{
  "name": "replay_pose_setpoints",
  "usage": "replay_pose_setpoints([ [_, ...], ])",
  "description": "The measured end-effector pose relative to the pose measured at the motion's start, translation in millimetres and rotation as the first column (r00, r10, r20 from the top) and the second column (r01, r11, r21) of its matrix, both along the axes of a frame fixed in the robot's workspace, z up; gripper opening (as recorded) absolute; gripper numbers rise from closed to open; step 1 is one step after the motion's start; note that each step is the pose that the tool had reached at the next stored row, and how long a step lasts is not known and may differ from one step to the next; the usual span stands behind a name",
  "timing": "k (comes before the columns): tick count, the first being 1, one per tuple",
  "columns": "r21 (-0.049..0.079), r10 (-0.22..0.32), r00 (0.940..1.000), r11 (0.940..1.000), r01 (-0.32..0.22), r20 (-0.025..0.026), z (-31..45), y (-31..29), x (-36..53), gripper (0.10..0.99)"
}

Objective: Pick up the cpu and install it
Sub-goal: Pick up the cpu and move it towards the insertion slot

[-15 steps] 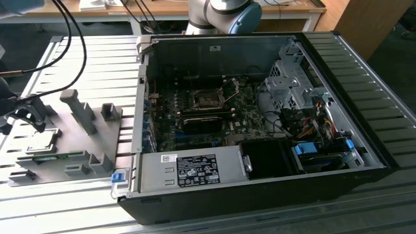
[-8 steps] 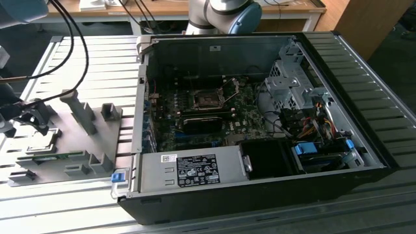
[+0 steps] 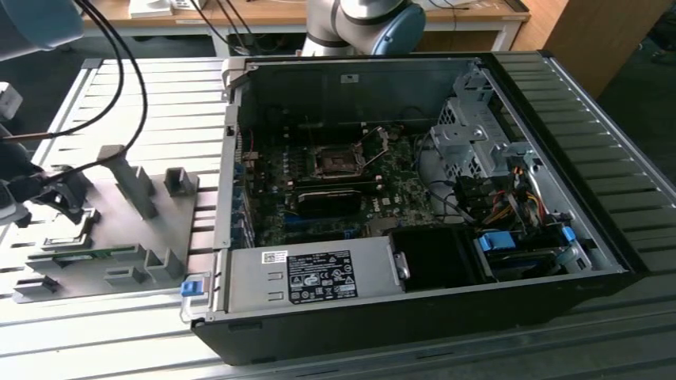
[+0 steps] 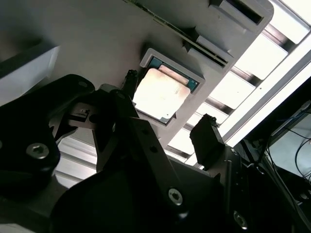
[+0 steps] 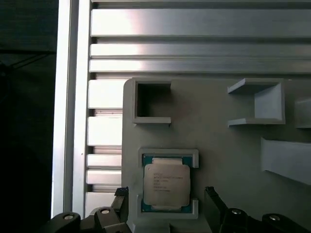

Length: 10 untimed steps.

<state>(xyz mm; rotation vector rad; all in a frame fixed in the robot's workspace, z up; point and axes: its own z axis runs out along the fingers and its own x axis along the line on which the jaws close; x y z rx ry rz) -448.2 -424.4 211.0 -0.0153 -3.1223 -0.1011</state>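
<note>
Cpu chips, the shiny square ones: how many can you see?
1. The cpu sits in a pocket of the grey holder plate, with the open gripper straddling it. Another could be hidden inside the computer case.

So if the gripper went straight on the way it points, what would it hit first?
Probably the cpu, in its pocket on the grey tray. The gripper points at it, fingers open either side; how near is unclear.

Claw [image 5: 165, 190] partly beyond the edge
</note>
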Motion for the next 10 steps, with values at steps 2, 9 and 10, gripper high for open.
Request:
replay_pose_setpoints([
  [2, 0.001, 0.0, 1.0, 1.0, 0.0, 0.0, -3.5, 0.0, 0.0, 0.718],
  [9, 0.009, 0.0, 1.0, 1.0, 0.0, -0.0001, -11.1, 0.8, 0.1, 0.718],
  [10, 0.009, 0.0, 1.0, 1.0, 0.0, -0.0002, -11.5, 0.9, 0.1, 0.718],
])
